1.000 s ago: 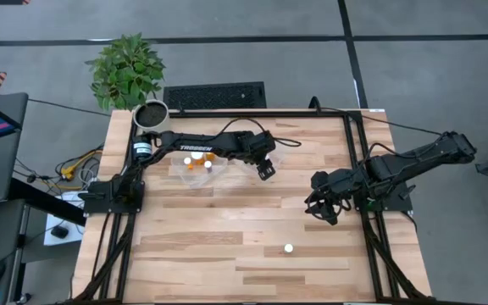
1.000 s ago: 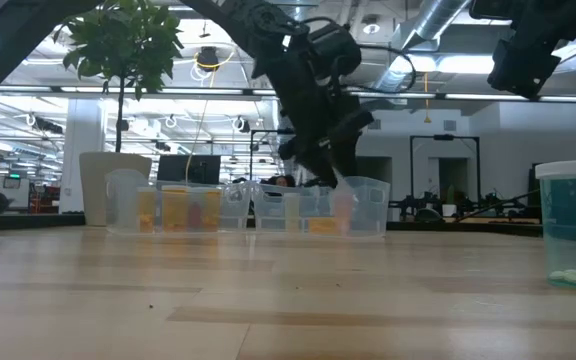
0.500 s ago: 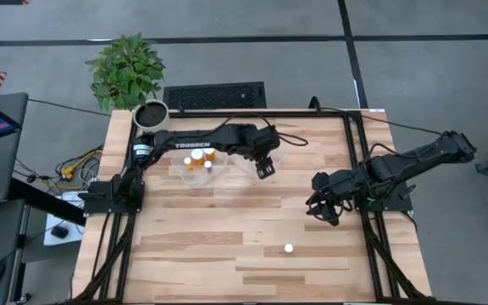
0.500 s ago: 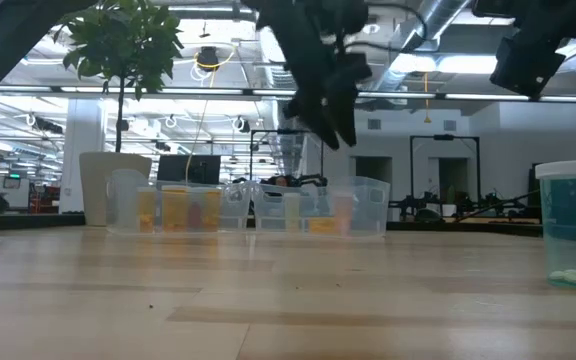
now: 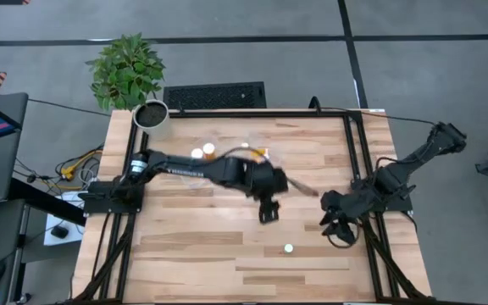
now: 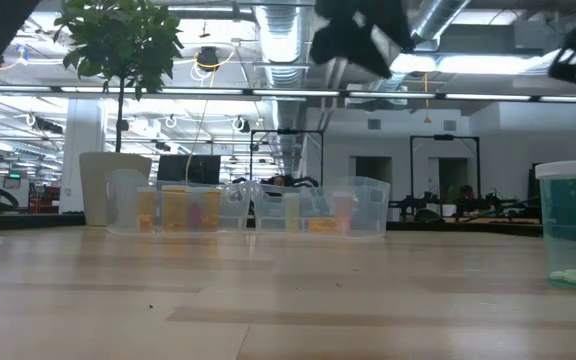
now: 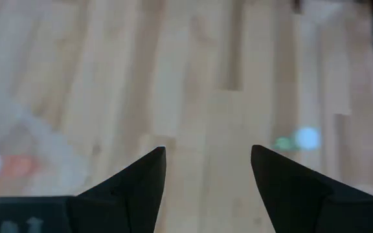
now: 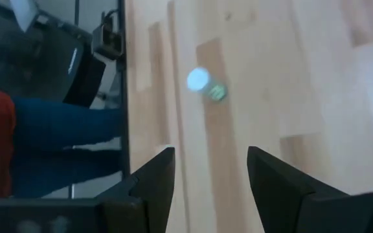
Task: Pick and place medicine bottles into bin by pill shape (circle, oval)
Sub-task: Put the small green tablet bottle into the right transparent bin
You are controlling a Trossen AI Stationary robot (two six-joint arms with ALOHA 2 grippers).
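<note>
A lone small bottle (image 5: 288, 248) with a white cap stands upright on the table near its near edge; in the low view (image 6: 571, 225) it looks teal, with pale pills at its bottom. My left gripper (image 5: 268, 213) hangs open and empty above mid-table, a little left of and beyond this bottle (image 7: 300, 139). My right gripper (image 5: 339, 233) is open and empty to the bottle's right (image 8: 204, 84). Orange bottles (image 5: 200, 152) stand in two clear trays (image 6: 313, 205) at the far left.
A potted plant (image 5: 151, 114) stands at the table's far left corner. The left arm (image 5: 193, 168) lies across the trays. Bare wood (image 5: 185, 246) stretches along the near left part of the table. Black frame rails (image 5: 354, 152) run along the table's right side.
My left gripper has swung from above the trays toward the table's near edge and right, toward the lone bottle, and risen. My right gripper has moved toward the near edge, closer to that bottle. The bottle has stayed where it was.
</note>
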